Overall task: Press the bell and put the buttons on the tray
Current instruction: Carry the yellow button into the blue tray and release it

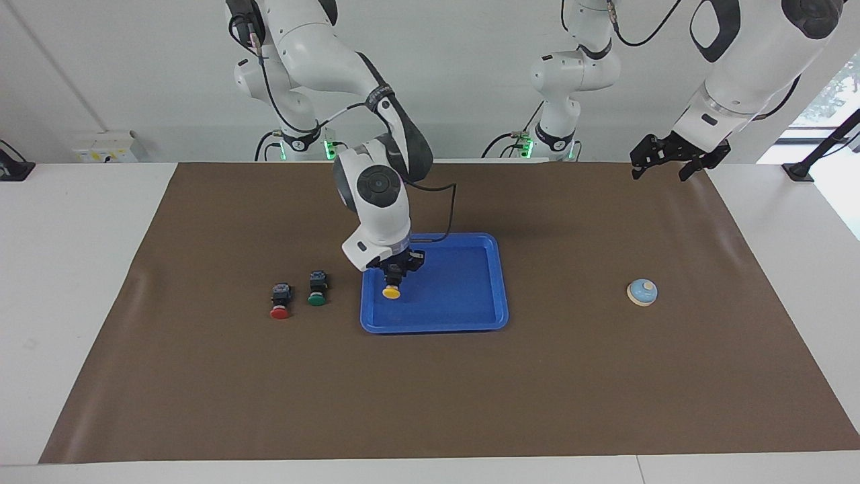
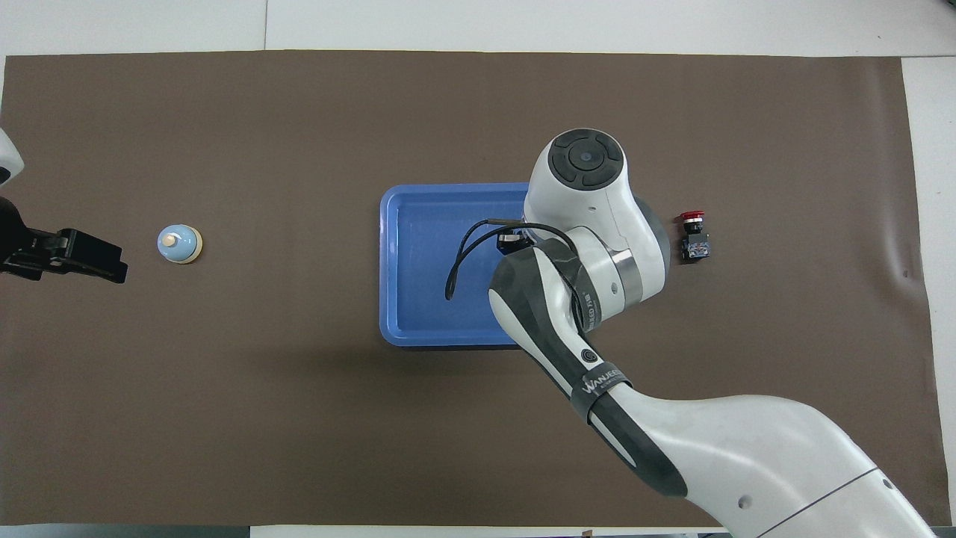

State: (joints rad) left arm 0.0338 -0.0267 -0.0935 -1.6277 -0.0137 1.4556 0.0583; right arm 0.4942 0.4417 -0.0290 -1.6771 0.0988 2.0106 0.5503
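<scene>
One of your three push-button switches, the yellow-capped button [image 1: 391,292], was over the bright blue shallow plastic tray [image 1: 494,282], at its end toward the right arm, clamped in the shut right gripper [image 1: 395,274] and seemingly not yet released. The red-capped button [image 1: 279,300] and green-capped button [image 1: 317,288] lay beside the tray on the brown mat [image 1: 430,390]. The small blue-domed bell [image 1: 642,292] sat well apart from the tray; whether it was rung, you couldn't tell. Your left gripper [image 1: 661,163] waited wide open, empty.
</scene>
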